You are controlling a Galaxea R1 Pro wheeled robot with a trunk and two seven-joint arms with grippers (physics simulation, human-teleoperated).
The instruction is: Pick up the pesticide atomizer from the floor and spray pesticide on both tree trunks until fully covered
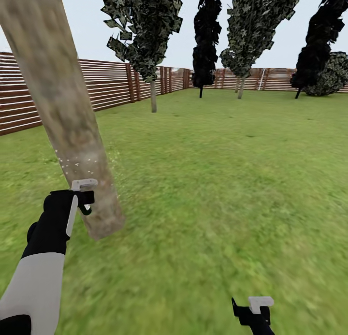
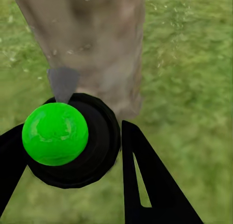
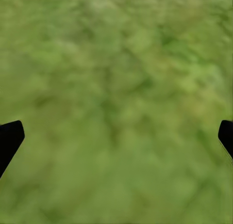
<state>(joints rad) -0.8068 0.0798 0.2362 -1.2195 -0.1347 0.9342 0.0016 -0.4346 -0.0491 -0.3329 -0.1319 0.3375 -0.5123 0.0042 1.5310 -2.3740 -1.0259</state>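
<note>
A thick pale grey-beige tree trunk (image 1: 72,132) leans across the left of the head view, with small white specks on its bark around mid-height. My left gripper (image 1: 84,198) is right in front of it, shut on the pesticide atomizer (image 2: 56,134). The atomizer has a black round body with a bright green ball top. Its grey nozzle (image 2: 62,83) points at the trunk (image 2: 92,40) from close by. My right gripper (image 1: 253,310) hangs low at the right, open over the grass (image 3: 116,88), with nothing between its fingertips (image 3: 9,136).
Green lawn (image 1: 217,180) stretches ahead to a brown slatted fence (image 1: 106,83). Two pale-trunked trees (image 1: 153,95) (image 1: 240,88) stand far back by the fence. Dark cypresses (image 1: 205,40) (image 1: 316,50) rise beside them.
</note>
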